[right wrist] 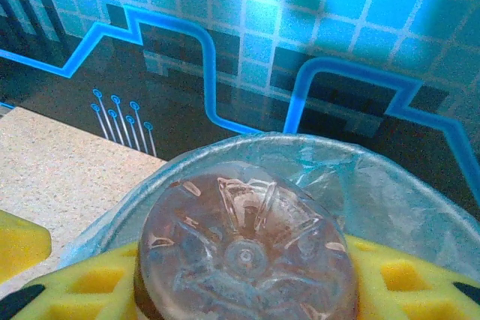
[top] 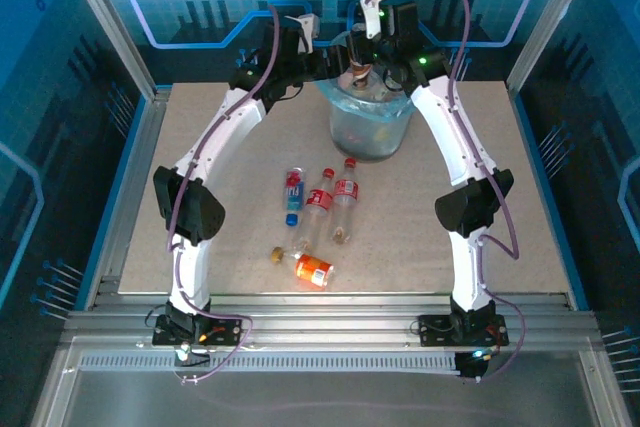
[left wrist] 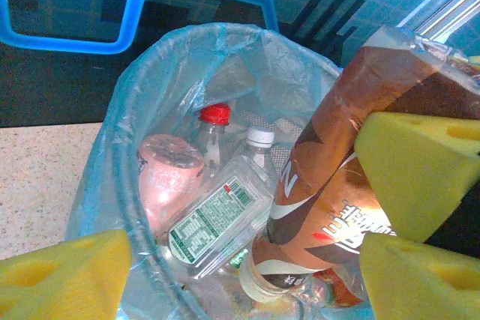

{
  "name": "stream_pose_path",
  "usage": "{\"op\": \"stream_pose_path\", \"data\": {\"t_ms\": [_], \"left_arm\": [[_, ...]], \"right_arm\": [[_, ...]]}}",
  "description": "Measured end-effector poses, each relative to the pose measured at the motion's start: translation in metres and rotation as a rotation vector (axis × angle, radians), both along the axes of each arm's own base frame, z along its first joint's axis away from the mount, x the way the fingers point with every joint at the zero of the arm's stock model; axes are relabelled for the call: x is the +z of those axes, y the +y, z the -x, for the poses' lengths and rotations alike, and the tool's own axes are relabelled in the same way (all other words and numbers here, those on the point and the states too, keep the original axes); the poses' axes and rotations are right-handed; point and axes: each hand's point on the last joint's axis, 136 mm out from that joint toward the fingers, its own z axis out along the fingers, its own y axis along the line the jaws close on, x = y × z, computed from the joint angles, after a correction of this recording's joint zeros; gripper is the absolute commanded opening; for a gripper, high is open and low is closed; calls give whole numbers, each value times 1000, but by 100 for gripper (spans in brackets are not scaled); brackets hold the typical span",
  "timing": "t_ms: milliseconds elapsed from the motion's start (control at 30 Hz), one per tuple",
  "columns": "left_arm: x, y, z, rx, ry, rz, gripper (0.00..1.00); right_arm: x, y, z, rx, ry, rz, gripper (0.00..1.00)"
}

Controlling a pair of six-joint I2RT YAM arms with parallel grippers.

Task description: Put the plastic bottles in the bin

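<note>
Brown-labelled bottle (left wrist: 330, 177) is held cap-down over the bin (top: 372, 137) by the clenched right gripper (top: 366, 69), so that release should drop it onto the bottles inside. Left gripper (top: 312, 42) is seen spread and empty over the bin's left edge, close to the bottle. 4 bottles (top: 320, 202) are left lying on the table (top: 400, 267).

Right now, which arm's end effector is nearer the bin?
Right. The right end effector hangs over the bin, gripping a brown-labelled bottle. The left end effector sits open over the bin's left edge.
</note>
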Motion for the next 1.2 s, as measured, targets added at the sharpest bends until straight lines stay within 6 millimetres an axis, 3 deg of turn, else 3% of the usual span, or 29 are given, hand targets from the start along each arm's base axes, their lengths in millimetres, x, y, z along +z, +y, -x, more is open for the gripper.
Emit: {"op": "stream_pose_path", "data": {"t_ms": [233,433,667,800,1033,1200], "left_arm": [[-15,7,5,17,41,-21,81],[-18,7,4,27,54,-3,80],[-17,7,4,29,52,-2,80],[-17,7,4,29,51,-2,80],[-15,8,3,35,44,-2,80],[-11,9,0,47,24,0,80]], "right_arm": [[-23,7,-2,22,73,-64,51],[-62,6,-20,29,159,-134,50],[-101,19,-26,99,208,-137,60],[-100,22,-27,129,186,-123,71],[-97,23,-27,141,178,-119,74],[-82,18,-30,125,144,-121,84]]}}
